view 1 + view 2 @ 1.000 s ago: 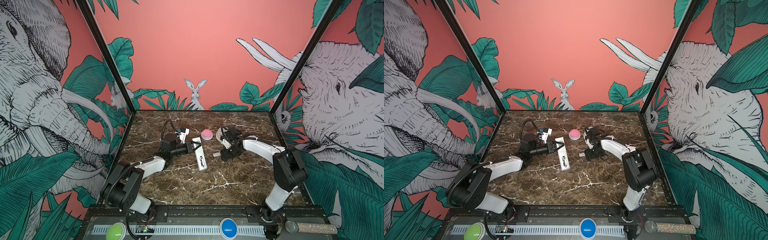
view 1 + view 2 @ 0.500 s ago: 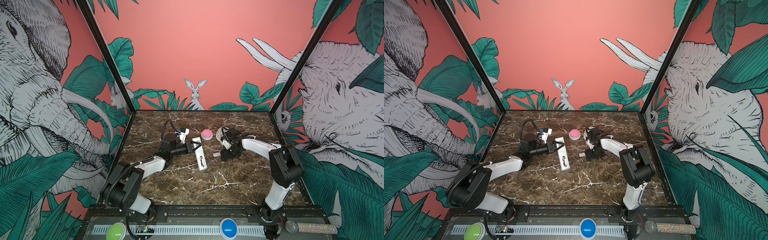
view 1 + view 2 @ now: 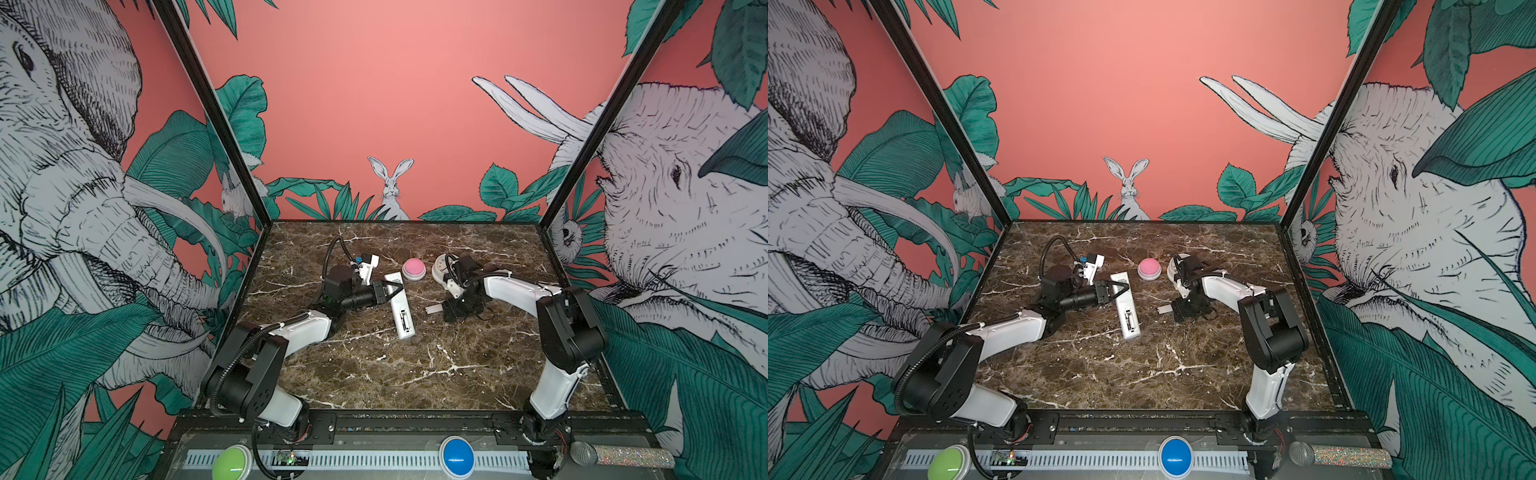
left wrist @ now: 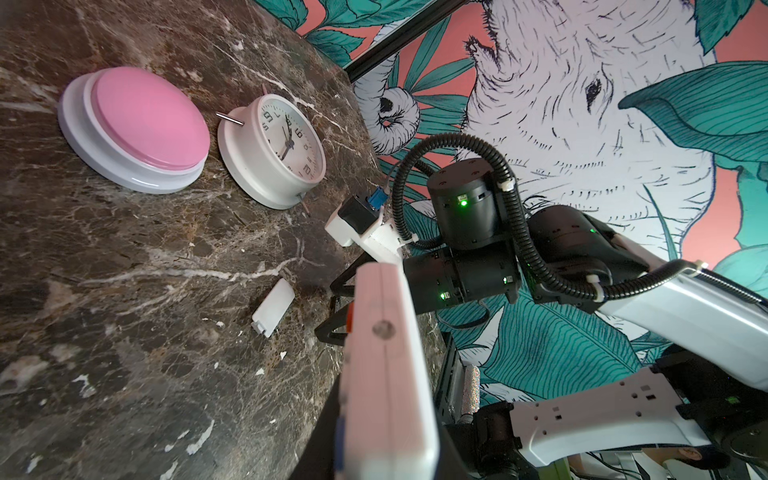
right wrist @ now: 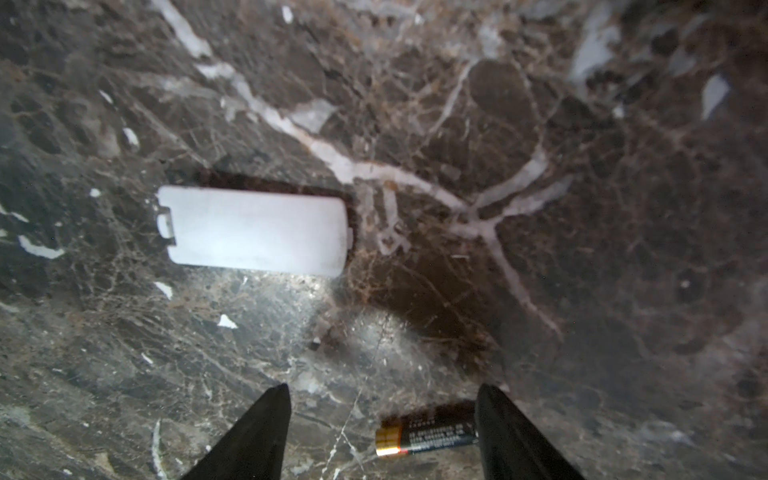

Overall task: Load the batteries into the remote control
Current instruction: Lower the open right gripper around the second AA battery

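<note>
One remote control [image 3: 399, 306], one battery [image 5: 428, 430]
Remote control is clamped by left end effector [image 3: 392, 288]; right end effector [image 5: 383, 388] is spread apart.

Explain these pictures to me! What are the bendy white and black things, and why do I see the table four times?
Those are two robot arms. Each ends in a pincer, called an end effector. Two pictures look down from above on the whole marble table. The other two come from small cameras on the arms' wrists. The left end effector is pinched shut on the white remote control. The right end effector is open over a battery lying on the table. Near it lies a little white cover. A pink button and a white clock sit further back.
</note>
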`<state>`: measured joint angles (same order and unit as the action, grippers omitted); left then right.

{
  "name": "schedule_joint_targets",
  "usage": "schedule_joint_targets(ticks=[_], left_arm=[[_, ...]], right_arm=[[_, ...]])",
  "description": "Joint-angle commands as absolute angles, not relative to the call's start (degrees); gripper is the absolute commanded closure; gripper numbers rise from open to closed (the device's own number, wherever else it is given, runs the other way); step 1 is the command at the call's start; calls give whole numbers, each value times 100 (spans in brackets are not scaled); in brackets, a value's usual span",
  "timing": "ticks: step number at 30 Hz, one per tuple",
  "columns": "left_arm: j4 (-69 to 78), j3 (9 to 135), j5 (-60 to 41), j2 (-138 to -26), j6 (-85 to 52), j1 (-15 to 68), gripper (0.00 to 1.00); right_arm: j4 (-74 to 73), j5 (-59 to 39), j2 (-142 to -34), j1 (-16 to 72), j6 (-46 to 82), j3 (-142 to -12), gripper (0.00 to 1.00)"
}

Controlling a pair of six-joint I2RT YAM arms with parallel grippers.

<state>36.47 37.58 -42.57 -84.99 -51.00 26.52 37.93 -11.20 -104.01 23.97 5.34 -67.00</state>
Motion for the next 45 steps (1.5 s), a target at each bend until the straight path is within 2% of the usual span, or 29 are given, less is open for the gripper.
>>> schedule_joint_targets(ticks=[1, 29, 45], left_arm=[[3816, 3911, -4324, -8490, -5136, 2628, 100], [4081, 3774, -4359, -8534, -5216, 2621, 100], [4226, 3674, -4368, -8497, -5300, 2593, 100]], right_arm=[[3880, -1097, -10384, 2351, 503, -6579, 27], [4171, -926, -9896, 2339, 581, -6082, 28], [4471, -421, -10071, 2463, 356, -6152, 38]])
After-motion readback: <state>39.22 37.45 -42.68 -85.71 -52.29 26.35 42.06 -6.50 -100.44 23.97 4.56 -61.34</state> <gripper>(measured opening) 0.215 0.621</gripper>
